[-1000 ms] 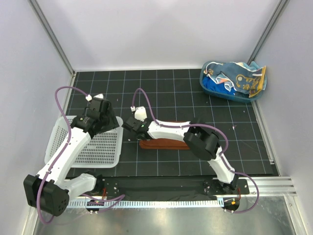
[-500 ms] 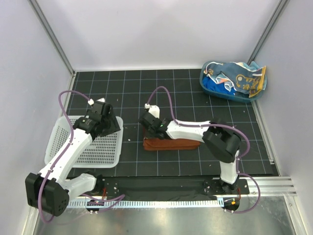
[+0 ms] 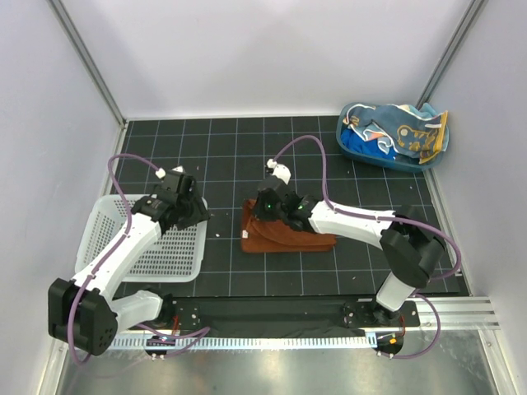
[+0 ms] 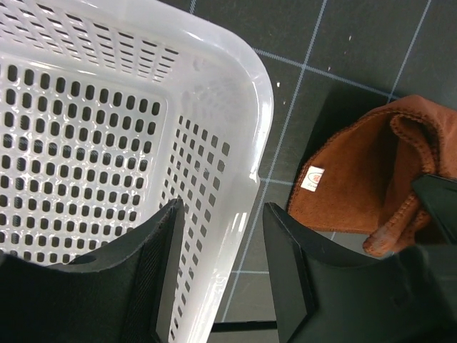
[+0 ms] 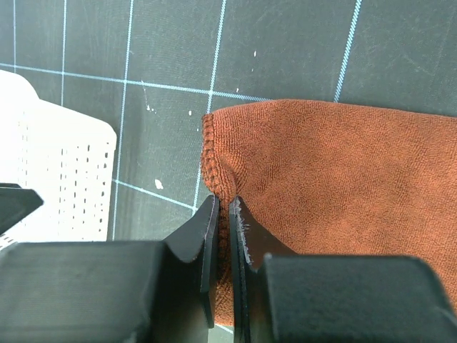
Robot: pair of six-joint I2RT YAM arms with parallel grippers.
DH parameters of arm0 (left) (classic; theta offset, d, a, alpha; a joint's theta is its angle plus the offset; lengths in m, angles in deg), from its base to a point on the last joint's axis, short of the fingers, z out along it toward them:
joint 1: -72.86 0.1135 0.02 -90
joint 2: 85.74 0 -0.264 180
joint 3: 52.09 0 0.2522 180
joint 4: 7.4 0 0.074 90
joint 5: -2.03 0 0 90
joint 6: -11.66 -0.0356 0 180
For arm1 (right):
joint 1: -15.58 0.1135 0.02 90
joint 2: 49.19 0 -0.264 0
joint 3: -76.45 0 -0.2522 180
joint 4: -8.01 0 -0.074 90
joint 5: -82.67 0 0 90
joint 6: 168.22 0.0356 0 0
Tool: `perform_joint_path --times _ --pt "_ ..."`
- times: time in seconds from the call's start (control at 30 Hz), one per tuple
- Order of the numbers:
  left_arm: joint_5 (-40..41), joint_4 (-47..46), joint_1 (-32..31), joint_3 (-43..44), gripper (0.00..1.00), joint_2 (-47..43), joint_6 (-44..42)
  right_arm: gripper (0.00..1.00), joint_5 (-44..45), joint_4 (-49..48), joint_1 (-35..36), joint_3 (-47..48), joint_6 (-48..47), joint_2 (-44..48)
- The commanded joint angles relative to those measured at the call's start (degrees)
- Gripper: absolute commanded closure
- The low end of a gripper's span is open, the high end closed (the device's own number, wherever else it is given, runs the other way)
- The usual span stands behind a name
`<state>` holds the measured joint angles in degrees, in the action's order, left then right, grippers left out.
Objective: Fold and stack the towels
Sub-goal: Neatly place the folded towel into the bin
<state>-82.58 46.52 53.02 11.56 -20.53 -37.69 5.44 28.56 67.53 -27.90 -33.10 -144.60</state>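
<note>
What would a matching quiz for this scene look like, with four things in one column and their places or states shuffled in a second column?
Column one:
1. right gripper
2. left gripper
3. rust-brown towel
4. blue tub

Column two:
A. at the far right corner of the black mat, heaped with crumpled towels
B. open, one finger on each side of the white basket wall
C. shut on a towel's edge
D. lying folded mid-mat

Pairs: 1-C, 2-B, 3-D, 4-A
</note>
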Motion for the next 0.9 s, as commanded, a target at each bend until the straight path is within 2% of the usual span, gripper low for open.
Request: perform_joint_path --times 0.0,0.37,0.47,0.6,0.7,0.87 --pt "0.41 -2.90 -0.73 -0.41 0.49 0.09 1.81 0.98 -0.91 -3.80 -0.18 -0.19 0.93 2.52" --pt "0.94 -2.81 -0.73 0.82 0.48 0.79 1.37 0.91 1.55 0.41 3.34 7.19 -0.83 -9.78" --pt "0.50 -2.63 -0.73 1.44 0.48 0.97 1.02 0.84 4.53 3.83 4.92 10.44 -2.05 -12.33" --pt "0.41 -2.54 -0.73 1.97 0.48 0.97 0.67 0.61 9.98 9.99 7.03 16.23 -3.90 -14.53" --pt "0.67 -2.28 -0.73 2.58 0.48 0.36 0.49 0.50 13.85 15.00 8.61 20.01 -4.69 -16.46" --pt "2.26 -0.71 -0.73 4.25 0.47 -0.26 -0.39 0.45 17.19 19.57 10.11 23.01 -4.52 -20.32"
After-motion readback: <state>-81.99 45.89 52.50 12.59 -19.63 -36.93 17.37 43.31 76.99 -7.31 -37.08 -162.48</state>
